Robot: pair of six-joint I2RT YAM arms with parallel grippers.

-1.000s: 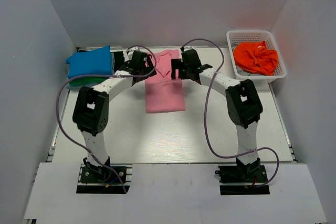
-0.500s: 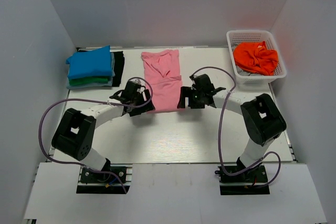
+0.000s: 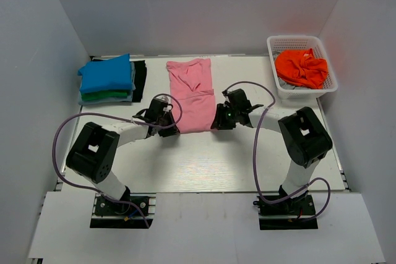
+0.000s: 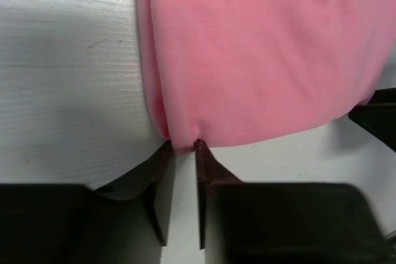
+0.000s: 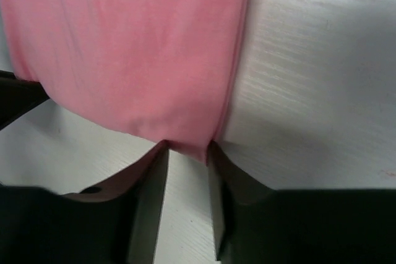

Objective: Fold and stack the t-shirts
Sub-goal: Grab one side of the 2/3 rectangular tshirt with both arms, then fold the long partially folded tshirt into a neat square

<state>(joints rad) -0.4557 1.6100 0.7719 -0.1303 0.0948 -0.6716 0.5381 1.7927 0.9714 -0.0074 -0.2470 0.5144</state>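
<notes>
Pinching the near hem of the light pink t-shirt [image 3: 192,94], both arms reach low over the white table [image 3: 204,165]. The left gripper [image 4: 184,146] has its jaws drawn narrowly together on the near-left corner of the cloth. The right gripper [image 5: 185,148] nips the near-right corner, its jaws a little wider apart. The pink shirt lies flat at the table's centre, folded into a long narrow panel, with the collar end towards the far wall and the near edge between the two grippers. At the far left, the bright blue t-shirt [image 3: 106,73] sits folded on top of the green t-shirt [image 3: 102,97]. At the far right, the orange t-shirt [image 3: 301,67] lies crumpled in the white basket [image 3: 325,88].
</notes>
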